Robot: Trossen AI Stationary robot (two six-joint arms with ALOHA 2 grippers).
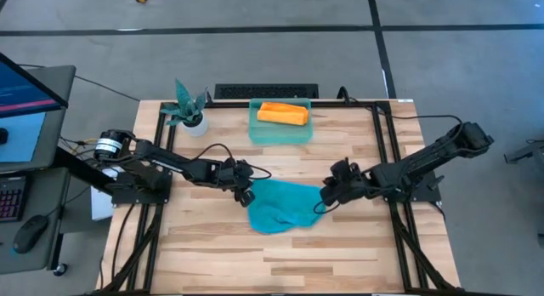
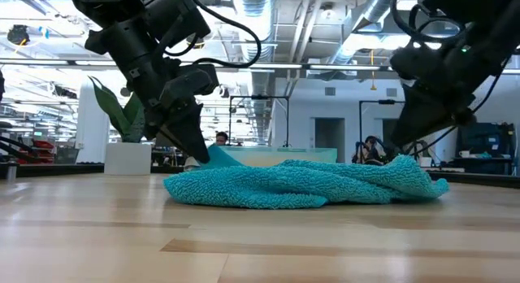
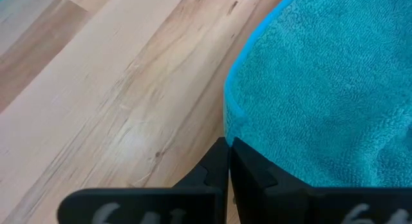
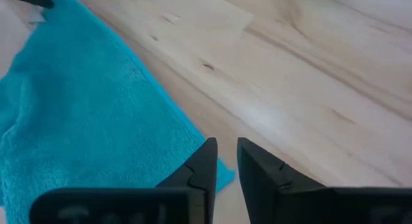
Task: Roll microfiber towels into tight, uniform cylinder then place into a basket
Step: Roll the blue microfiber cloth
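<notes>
**Teal Towel Between Both Grippers, Orange Roll Already Binned**

The left gripper (image 1: 244, 194) sits at the teal towel's (image 1: 280, 206) left corner. In the left wrist view its fingers (image 3: 222, 166) are pressed fully together at the towel's hemmed edge; whether any cloth is pinched between them cannot be told. From this gripper the towel spreads away to the right, rumpled and unrolled on the table (image 1: 212, 253).

The towel's long axis runs roughly left to right, from one gripper to the other. Both grippers stand about equally close to it, one at each end, so the coming roll or fold turns on the two ends being worked together along that axis.

The right gripper (image 1: 325, 196) is at the towel's right edge. In the right wrist view a narrow gap shows between its fingers (image 4: 205, 161); the cloth corner lies just beside and below them, and nothing is seen clamped.

The basket (image 1: 280, 139) stands at the far side of the table, well beyond both grippers, holding the rolled orange towel (image 1: 282, 114).
</notes>
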